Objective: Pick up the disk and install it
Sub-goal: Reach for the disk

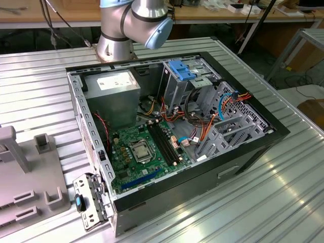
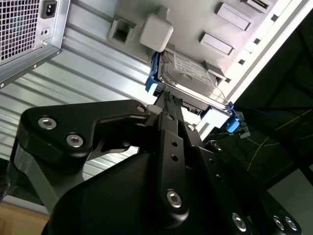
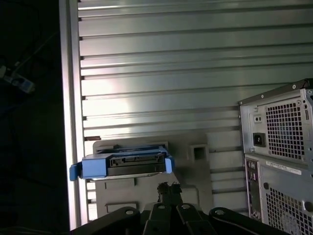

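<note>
The disk (image 3: 129,165), a grey metal drive in a bright blue carrier rail, stands upright in a grey plastic fixture (image 3: 195,161) near the table's edge, its connector end turned toward me. The second wrist view shows its labelled top face (image 2: 195,73) with blue rail ends at both sides. My gripper (image 3: 168,187) sits just short of that connector end. Its black fingertips (image 2: 168,98) are drawn together with nothing between them. The open computer case (image 1: 243,109) lies on its side in the exterior view, its drive cage topped by a fixed blue bracket (image 1: 182,68).
The case's rear panel with fan grille (image 3: 283,147) stands close beside the fixture. The ribbed metal table drops off at an edge (image 3: 68,98) next to the disk. The arm's base (image 1: 116,45) stands behind the case. Part of the grey fixture (image 1: 30,172) shows at the exterior view's left.
</note>
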You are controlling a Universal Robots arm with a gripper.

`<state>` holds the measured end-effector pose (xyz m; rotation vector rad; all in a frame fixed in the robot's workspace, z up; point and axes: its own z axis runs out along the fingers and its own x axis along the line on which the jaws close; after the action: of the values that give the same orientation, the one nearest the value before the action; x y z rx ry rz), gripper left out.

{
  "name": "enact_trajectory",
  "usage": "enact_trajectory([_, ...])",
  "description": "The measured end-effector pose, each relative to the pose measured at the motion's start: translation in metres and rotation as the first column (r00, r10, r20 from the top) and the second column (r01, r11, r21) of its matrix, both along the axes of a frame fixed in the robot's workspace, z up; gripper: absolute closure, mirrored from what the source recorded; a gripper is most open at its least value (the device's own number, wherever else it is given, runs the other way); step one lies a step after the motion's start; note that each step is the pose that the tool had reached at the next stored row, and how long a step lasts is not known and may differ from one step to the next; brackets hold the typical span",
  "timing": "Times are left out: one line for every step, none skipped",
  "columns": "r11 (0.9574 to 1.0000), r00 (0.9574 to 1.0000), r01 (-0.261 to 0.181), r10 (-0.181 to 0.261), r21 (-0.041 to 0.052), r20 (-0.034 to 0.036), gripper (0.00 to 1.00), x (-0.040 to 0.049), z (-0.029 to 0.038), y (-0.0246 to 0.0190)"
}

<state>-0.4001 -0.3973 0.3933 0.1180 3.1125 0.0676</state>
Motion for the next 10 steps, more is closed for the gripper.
enact_trajectory([1.0000,1.0000,0.000,0.000,0.0000,0.0000,0.89,-0.0028,0.0000,0.0000])
enact_trajectory([1.0000,1.0000,0.000,0.000,0.0000,0.0000,0.89,-0.0050,0.0000,0.0000])
enact_trajectory([1.0000,1.0000,0.000,0.000,0.0000,0.0001,0.89,-0.0069,0.0000,0.0000])
enact_trajectory([1.0000,1.0000,0.000,0.000,0.0000,0.0000,0.89,-0.0101,0.0000,0.0000])
enact_trajectory([1.0000,1.0000,0.000,0.000,0.0000,0.0001,0.89,-0.0123,0.0000,0.0000])
enact_trajectory([1.0000,1.0000,0.000,0.000,0.0000,0.0000,0.89,-0.0149,0.0000,0.0000])
enact_trajectory([1.0000,1.0000,0.000,0.000,0.0000,0.0001,0.89,-0.0186,0.0000,0.0000])
enact_trajectory([1.0000,1.0000,0.000,0.000,0.0000,0.0000,0.89,-0.0220,0.0000,0.0000])
enact_trajectory([1.0000,1.0000,0.000,0.000,0.0000,0.0000,0.89,-0.0271,0.0000,0.0000])
enact_trajectory([1.0000,1.0000,0.000,0.000,0.0000,0.0000,0.89,-0.0302,0.0000,0.0001])
